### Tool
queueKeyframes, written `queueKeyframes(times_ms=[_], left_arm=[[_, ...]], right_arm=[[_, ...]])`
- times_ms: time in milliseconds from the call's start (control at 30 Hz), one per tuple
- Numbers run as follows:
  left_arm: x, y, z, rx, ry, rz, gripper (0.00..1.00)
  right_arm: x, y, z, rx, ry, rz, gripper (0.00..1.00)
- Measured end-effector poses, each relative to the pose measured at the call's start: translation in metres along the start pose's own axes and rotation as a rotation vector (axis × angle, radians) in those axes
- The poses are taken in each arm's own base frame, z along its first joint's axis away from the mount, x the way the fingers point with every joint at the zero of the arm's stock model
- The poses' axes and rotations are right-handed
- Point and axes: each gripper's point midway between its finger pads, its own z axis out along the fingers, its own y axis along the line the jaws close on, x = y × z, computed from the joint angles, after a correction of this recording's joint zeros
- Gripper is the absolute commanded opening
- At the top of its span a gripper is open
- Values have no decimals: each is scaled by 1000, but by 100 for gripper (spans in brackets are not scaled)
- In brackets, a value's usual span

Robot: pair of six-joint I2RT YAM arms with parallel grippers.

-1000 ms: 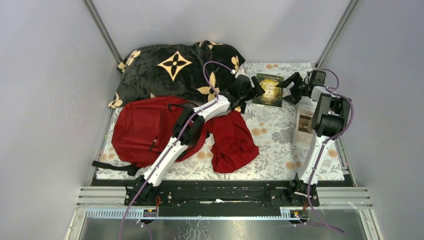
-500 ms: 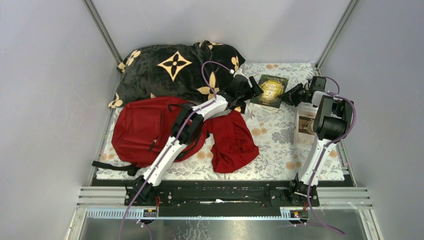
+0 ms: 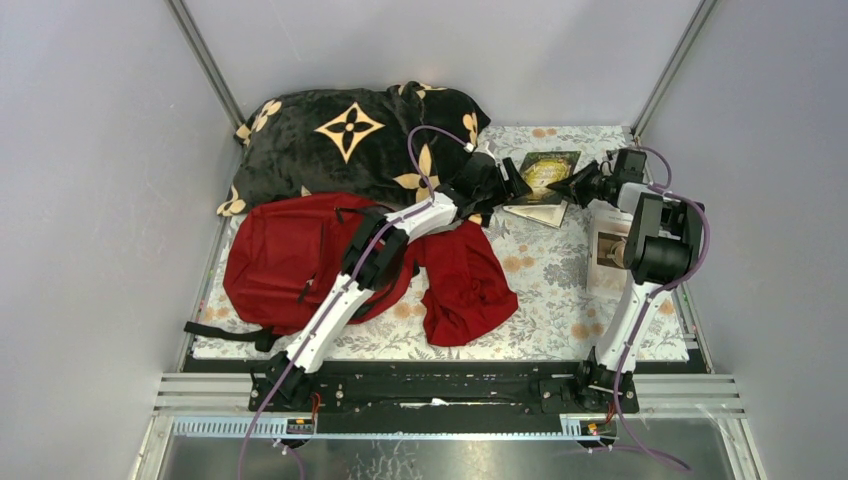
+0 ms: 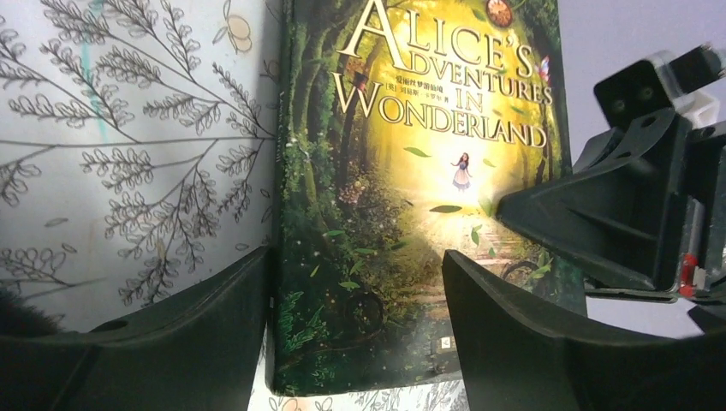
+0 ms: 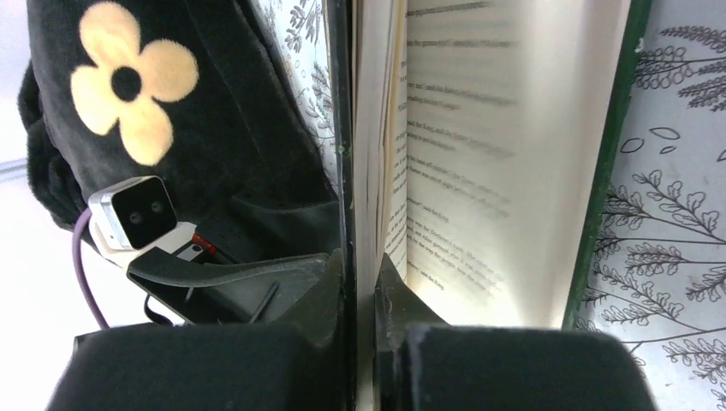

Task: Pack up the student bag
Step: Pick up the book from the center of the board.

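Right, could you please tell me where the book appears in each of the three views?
Top external: book at the far side, right of centre.
Left wrist: book fills the centre, front cover showing.
Right wrist: book open, pages centre right, its cover pinched in the right pincer.
Shared landmark: the patterned cloth under it, seen in all three.

A glossy printed cover gleams on the book (image 4: 428, 171), its paper pages (image 5: 479, 145) matt. Matt black plastic forms the left gripper (image 4: 355, 291). The student bag (image 3: 285, 260) is matt red fabric; the blanket (image 3: 330, 150), black plush; the tablecloth (image 3: 545, 290), smooth printed cloth.
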Motion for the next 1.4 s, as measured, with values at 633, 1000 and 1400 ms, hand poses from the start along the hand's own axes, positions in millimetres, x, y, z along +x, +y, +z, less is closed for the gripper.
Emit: queueKeyframes(times_ms=[633, 1000, 1400], left_arm=[[-33, -101, -139, 16, 14, 184, 99], [-46, -76, -225, 131, 142, 85, 99], [-5, -96, -271, 315, 254, -92, 34]], right_arm=[[33, 79, -72, -102, -73, -83, 0], [139, 159, -109, -381, 54, -329, 0], [214, 154, -119, -539, 219, -347, 30]])
